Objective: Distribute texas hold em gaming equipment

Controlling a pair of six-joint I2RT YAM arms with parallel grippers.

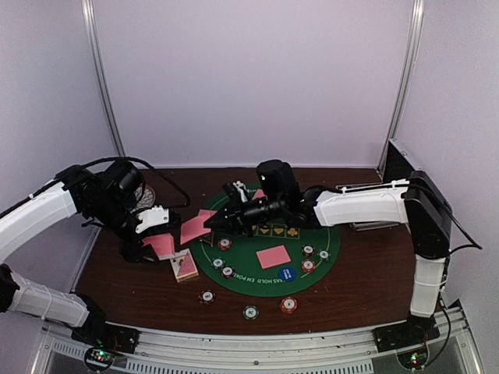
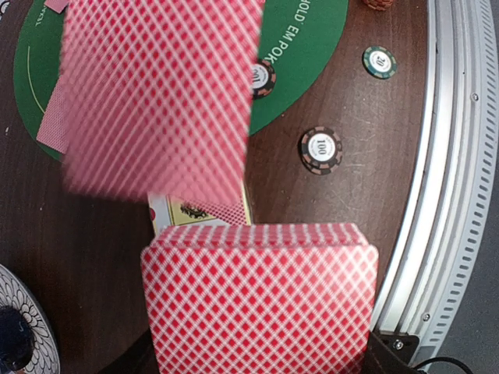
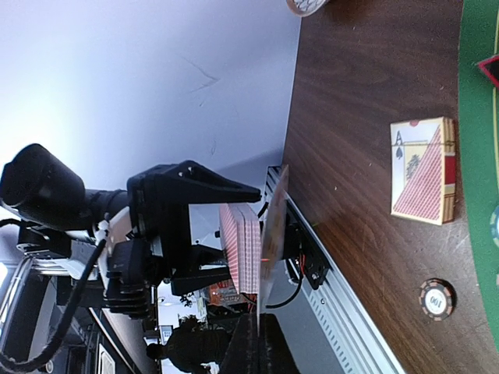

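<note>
**Desk:** What sits closest to the lens?

**Photographer:** A squared deck (image 2: 261,304) of pink-backed cards with a white diamond lattice and rounded corners. It is clamped in the left gripper (image 3: 243,234), low over the table's left side, with the jaws closed on it.

**Desk:** And the blurred sheet above it?

**Photographer:** A single card (image 2: 160,93) with the same lattice, pinched in the right gripper (image 1: 212,224), whose jaws are pressed thin on it. It hangs just beside the deck and shows edge-on from the right wrist. Whether the two touch, I cannot tell.

**Desk:** What surrounds them?

**Photographer:** Below the deck lies a cardboard card box (image 3: 423,170) with an ace of spades printed on one face. It rests on the dark wood-grain table (image 3: 343,117), just off the round green felt mat (image 1: 245,261). A few face-down cards lie flat on the felt. Small striped poker chips (image 2: 321,149) are scattered about — several on the mat, three on bare wood toward the front. A ribbed aluminium rail (image 2: 437,195) runs along the near edge, and a round black-and-white patterned disc (image 2: 19,335) sits at far left.

**Desk:** Anything blocking the view?

**Photographer:** The right arm (image 1: 359,206) stretches across the mat's far half and hides part of the felt.
</note>
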